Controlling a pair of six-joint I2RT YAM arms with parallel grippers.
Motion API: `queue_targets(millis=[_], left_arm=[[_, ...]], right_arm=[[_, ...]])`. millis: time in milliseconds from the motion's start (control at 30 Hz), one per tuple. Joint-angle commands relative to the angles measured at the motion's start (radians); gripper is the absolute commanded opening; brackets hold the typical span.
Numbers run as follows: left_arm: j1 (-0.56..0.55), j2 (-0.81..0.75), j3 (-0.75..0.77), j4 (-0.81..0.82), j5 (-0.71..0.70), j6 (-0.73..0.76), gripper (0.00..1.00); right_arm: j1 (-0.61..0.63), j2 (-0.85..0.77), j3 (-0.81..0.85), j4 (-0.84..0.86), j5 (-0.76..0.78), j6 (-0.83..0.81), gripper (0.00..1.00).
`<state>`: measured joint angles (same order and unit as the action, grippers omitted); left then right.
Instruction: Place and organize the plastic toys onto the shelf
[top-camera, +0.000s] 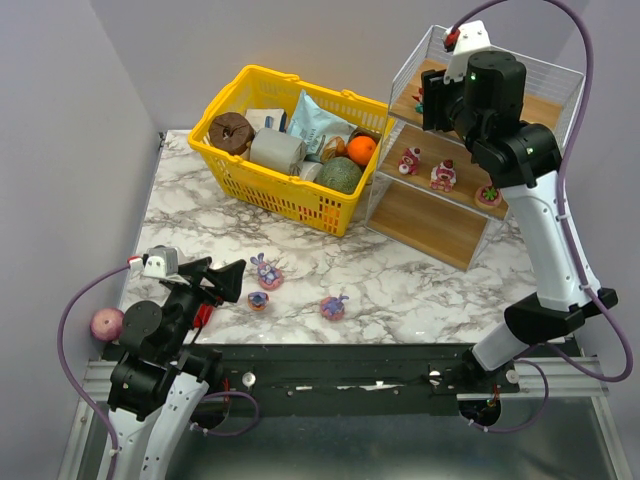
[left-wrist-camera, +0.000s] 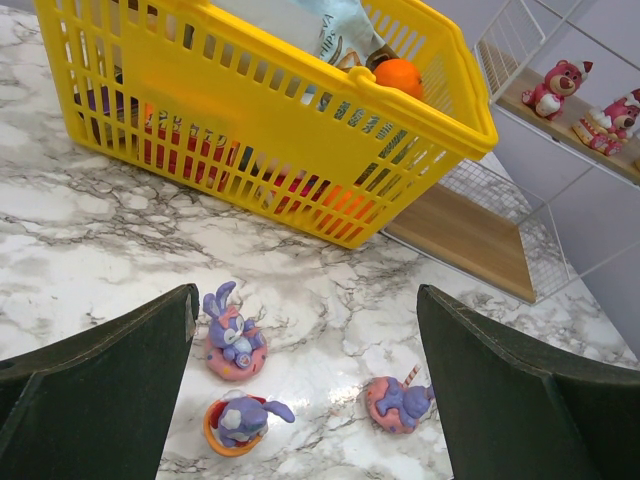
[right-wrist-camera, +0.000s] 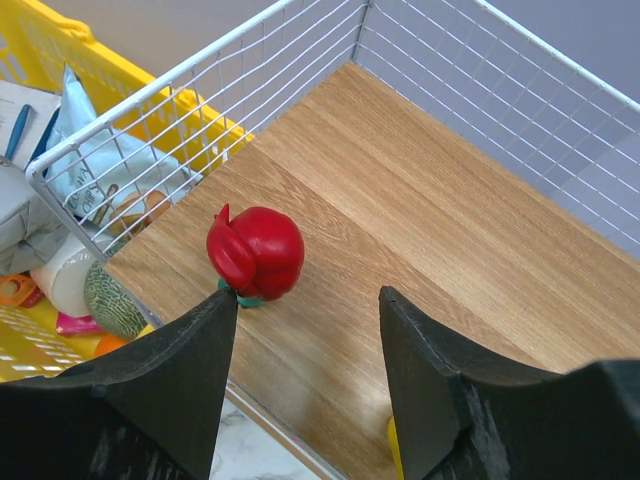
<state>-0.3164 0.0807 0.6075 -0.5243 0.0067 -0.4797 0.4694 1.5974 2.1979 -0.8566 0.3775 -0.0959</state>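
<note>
Three purple bunny toys lie on the marble table: one upright (top-camera: 265, 270) (left-wrist-camera: 235, 340), one in an orange ring (top-camera: 259, 299) (left-wrist-camera: 238, 422), and one tipped over (top-camera: 333, 306) (left-wrist-camera: 398, 403). My left gripper (top-camera: 225, 280) (left-wrist-camera: 307, 300) hovers open above them, holding nothing. The shelf (top-camera: 430, 225) (right-wrist-camera: 420, 190) stands at the back right, with three red-pink figures (top-camera: 443, 175) (left-wrist-camera: 555, 85) on its middle board. My right gripper (top-camera: 435, 100) (right-wrist-camera: 308, 300) is open over the top board. A small red toy (right-wrist-camera: 258, 252) stands there by the left fingertip. A yellow toy (right-wrist-camera: 395, 445) peeks from under the right finger.
A yellow basket (top-camera: 290, 195) (left-wrist-camera: 300, 90) of groceries sits just left of the shelf, behind the bunnies. A pink ball (top-camera: 105, 323) rests at the table's left edge beside my left arm. White wire walls (right-wrist-camera: 480, 80) enclose the top tier.
</note>
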Motion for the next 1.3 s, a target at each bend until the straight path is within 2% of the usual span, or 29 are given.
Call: queue_targets(millis=[0, 233, 500, 600, 700, 733, 833, 933, 1100, 1267], left_arm=[[-0.003, -0.001, 0.0, -0.008, -0.022, -0.003, 0.99], [-0.003, -0.002, 0.0, -0.008, -0.025, -0.003, 0.99], [-0.003, -0.004, 0.0, -0.009, -0.025, -0.003, 0.99], [-0.003, -0.004, 0.0, -0.009, -0.024, -0.003, 0.99], [-0.003, -0.007, 0.0, -0.009, -0.025, -0.003, 0.99], [-0.003, -0.009, 0.0, -0.009, -0.025, -0.003, 0.99], [-0.003, -0.012, 0.0, -0.009, -0.025, -0.005, 0.99], [-0.003, -0.01, 0.0, -0.009, -0.024, -0.003, 0.99], [-0.003, -0.01, -0.002, -0.008, -0.02, -0.003, 0.99], [-0.003, -0.007, 0.0, -0.008, -0.02, -0.003, 0.99]], right_arm=[[-0.005, -0.037, -0.023, 0.048, -0.04, -0.011, 0.65], [-0.005, -0.054, -0.017, 0.067, -0.13, 0.007, 0.65], [-0.005, -0.105, -0.012, 0.06, -0.158, 0.022, 0.65], [-0.005, -0.154, -0.026, 0.07, -0.183, 0.044, 0.59], [-0.005, -0.203, -0.046, 0.062, -0.21, 0.073, 0.46], [-0.005, -0.218, -0.053, 0.05, -0.212, 0.082, 0.36], [-0.005, -0.267, -0.104, 0.019, -0.215, 0.12, 0.21], [-0.005, -0.318, -0.187, -0.002, -0.178, 0.153, 0.11], [-0.005, -0.347, -0.274, -0.018, -0.075, 0.191, 0.01], [-0.005, -0.332, -0.297, -0.022, -0.02, 0.208, 0.01]])
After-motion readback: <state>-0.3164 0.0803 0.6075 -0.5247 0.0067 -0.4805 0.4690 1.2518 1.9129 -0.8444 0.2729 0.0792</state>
